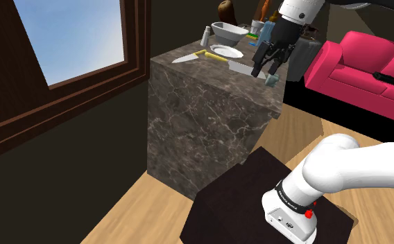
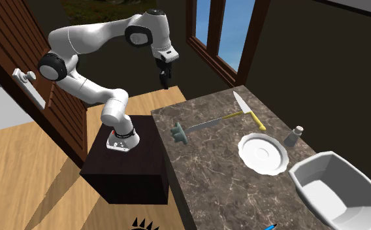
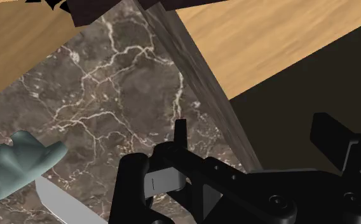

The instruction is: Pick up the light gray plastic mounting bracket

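Observation:
The mounting bracket point(image 2: 179, 132) is a small pale grey-green lobed piece lying on the dark marble counter point(image 2: 223, 189), near the edge that faces the stand. It also shows in the shoulder view as the bracket point(image 1: 270, 80) at the counter's right corner. My black gripper point(image 2: 164, 80) hangs open in the air above that end of the counter, apart from the bracket. In the wrist view the gripper point(image 3: 255, 137) has nothing between its fingers, and the bracket point(image 3: 17, 162) lies off to the side, beyond the left finger point(image 3: 180, 133).
A long grey blade point(image 2: 210, 122) points at the bracket, and a yellow-handled knife point(image 2: 246, 108) crosses its far end. A white plate point(image 2: 262, 152), a small shaker point(image 2: 294, 135) and a white basin point(image 2: 334, 189) stand further along. The dark stand point(image 2: 129, 166) sits beside the counter; a pink sofa point(image 1: 362, 66) is behind.

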You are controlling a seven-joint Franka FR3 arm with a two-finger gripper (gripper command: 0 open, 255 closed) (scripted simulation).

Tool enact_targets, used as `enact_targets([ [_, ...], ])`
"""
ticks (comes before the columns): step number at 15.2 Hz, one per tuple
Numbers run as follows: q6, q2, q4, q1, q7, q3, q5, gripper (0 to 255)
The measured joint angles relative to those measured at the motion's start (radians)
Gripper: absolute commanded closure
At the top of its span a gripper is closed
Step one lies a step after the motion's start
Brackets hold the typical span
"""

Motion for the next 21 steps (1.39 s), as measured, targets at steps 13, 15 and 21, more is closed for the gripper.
enact_targets([
  [13,0.037,0.086,0.020,0.008,-0.474,-0.288,-0.202,0],
  [15,0.055,0.120,0.035,0.013,-0.559,-0.339,-0.232,0],
  [21,0.102,0.261,0.136,0.040,-0.817,-0.490,-0.293,0],
])
